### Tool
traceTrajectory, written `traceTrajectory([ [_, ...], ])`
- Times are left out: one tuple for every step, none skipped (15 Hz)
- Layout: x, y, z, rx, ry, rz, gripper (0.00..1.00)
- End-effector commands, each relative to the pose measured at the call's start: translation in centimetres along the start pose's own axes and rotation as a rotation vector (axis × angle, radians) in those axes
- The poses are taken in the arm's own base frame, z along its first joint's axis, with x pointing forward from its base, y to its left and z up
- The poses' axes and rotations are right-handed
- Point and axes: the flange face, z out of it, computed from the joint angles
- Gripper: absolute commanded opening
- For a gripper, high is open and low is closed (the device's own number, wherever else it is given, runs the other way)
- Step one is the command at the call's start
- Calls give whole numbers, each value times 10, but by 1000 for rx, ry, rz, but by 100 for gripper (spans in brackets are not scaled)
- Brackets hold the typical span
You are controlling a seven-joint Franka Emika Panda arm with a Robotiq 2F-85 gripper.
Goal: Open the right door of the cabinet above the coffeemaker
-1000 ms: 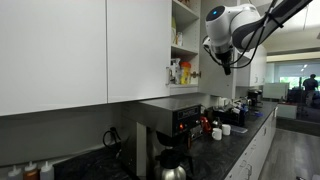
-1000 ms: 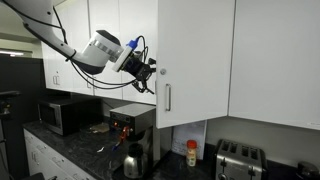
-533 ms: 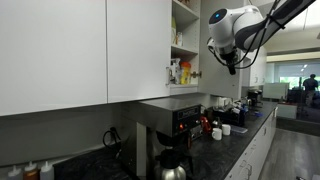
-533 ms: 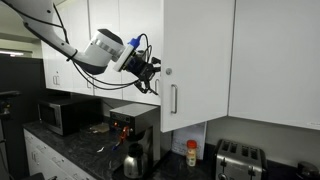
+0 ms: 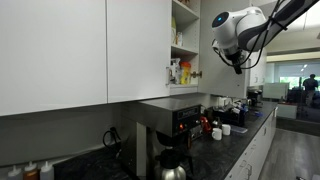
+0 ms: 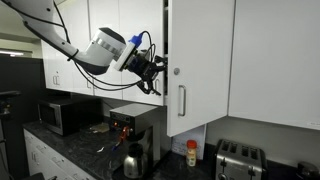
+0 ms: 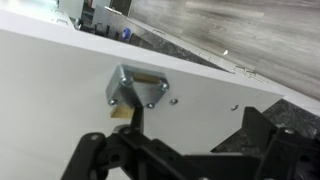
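The right door (image 6: 203, 60) is a white panel with a slim silver bar handle (image 6: 181, 101) on its left edge, swung partly out from the cabinet (image 5: 184, 45). The cabinet's shelves with small orange and yellow bottles (image 5: 179, 72) show. My gripper (image 6: 157, 77) is just left of the door's free edge, behind the panel. It also shows in an exterior view (image 5: 238, 63). In the wrist view the door's inner face (image 7: 200, 85) and a metal lock body (image 7: 135, 90) fill the frame, with my gripper (image 7: 178, 150) open against it. The coffeemaker (image 6: 135, 135) stands below, and shows again (image 5: 172, 135).
The matching left door (image 5: 138, 45) is closed. A microwave (image 6: 62, 115), a toaster (image 6: 237, 158) and a small bottle (image 6: 192, 153) stand on the dark counter. Red and white items (image 5: 215, 128) sit beside the coffeemaker. Plain white cabinet fronts (image 6: 275, 55) lie beyond the door.
The right door has swung further open, its handle shifting away from the cabinet. My gripper has moved along with it, staying behind the door's free edge.
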Motion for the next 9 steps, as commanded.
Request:
traceTrajectory([
  [-7,8,14,-25,-43,30,100],
  [-9,11,17,-26,-49,46,100],
  [-11,13,20,-27,-55,58,100],
  [-13,14,23,-30,-64,67,100],
  [-14,16,25,-30,-69,74,100],
  [-15,17,27,-22,-72,79,100],
  [-14,17,27,-7,-69,88,100],
  [-10,17,23,28,-53,100,100],
  [-5,16,18,65,-42,116,100],
])
